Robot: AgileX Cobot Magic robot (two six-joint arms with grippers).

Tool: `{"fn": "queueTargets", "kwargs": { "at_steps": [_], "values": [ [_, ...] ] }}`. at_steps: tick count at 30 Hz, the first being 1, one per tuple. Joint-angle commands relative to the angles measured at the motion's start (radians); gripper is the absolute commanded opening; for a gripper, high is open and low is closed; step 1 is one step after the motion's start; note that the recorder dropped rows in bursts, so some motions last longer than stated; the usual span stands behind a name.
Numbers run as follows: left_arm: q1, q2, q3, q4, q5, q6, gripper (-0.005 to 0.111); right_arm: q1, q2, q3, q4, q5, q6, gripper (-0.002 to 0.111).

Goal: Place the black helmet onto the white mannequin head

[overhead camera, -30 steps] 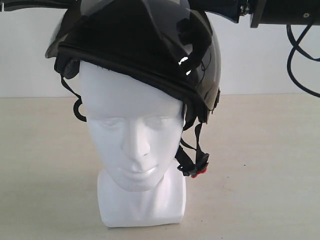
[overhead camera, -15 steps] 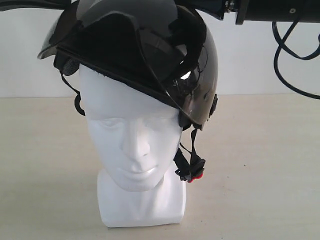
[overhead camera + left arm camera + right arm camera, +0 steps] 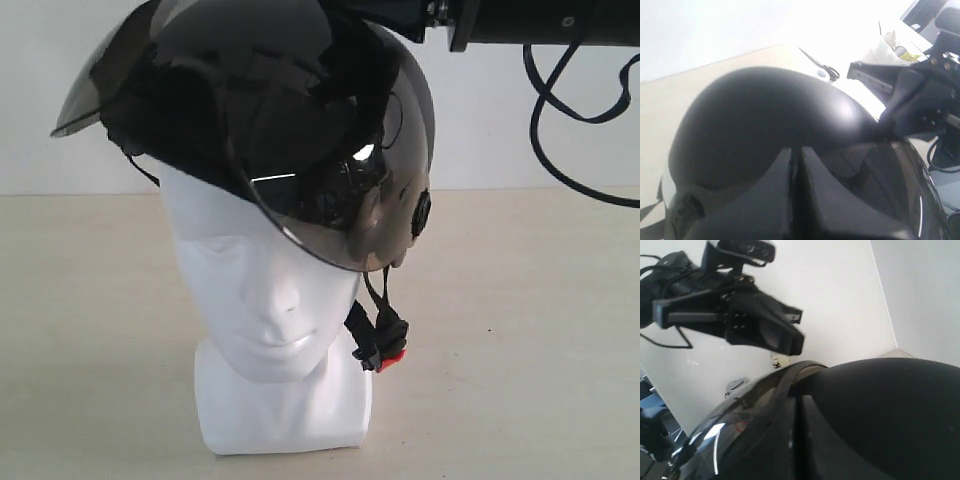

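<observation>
Black fingers of the left gripper [image 3: 796, 154] stand drawn close, only a slit between them, tips at the shell of the black helmet [image 3: 300, 120]; I cannot tell whether they pinch anything. Same finding for the right gripper [image 3: 798, 400]: fingers near together, tips against the shell, grip unconfirmed. In each wrist view the helmet's dome lies immediately beyond the fingertips.

Against half a second ago, the exterior view records the helmet rolled and shifted toward the left of that view. Its visor [image 3: 330, 210] now hangs lower, covering one side of the white mannequin head [image 3: 250, 290] down to cheek level. The red buckle [image 3: 392, 358] has swung in beside the neck. The right arm [image 3: 540, 20] has moved leftward. The helmet covers the crown, tilted; the head stands upright on the table [image 3: 520, 350].
</observation>
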Motion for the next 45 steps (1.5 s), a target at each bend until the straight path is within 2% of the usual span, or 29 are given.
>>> {"fn": "queueTargets", "kwargs": {
  "at_steps": [1,5,12,26,36,45],
  "values": [
    [-0.010,0.092,-0.141,-0.022,0.021,0.016,0.004,0.024,0.008,0.013,-0.150,0.049,0.001,0.000],
    [-0.010,0.164,-0.245,-0.035,0.087,0.016,0.004,0.024,0.008,0.013,-0.152,0.049,0.005,0.000],
    [-0.035,0.192,-0.255,-0.028,0.087,0.015,0.004,0.024,0.008,0.013,-0.173,0.049,0.029,0.000],
    [-0.173,0.192,-0.251,0.216,0.087,-0.085,0.004,0.024,0.008,0.014,-0.176,0.049,0.027,0.000],
    [-0.173,0.121,-0.178,0.312,0.087,-0.124,0.004,0.022,0.008,0.014,-0.176,0.049,0.027,0.000],
    [-0.173,0.012,-0.007,0.313,0.087,-0.131,0.004,0.022,0.008,0.014,-0.179,0.049,0.040,0.000]
  ]
}}
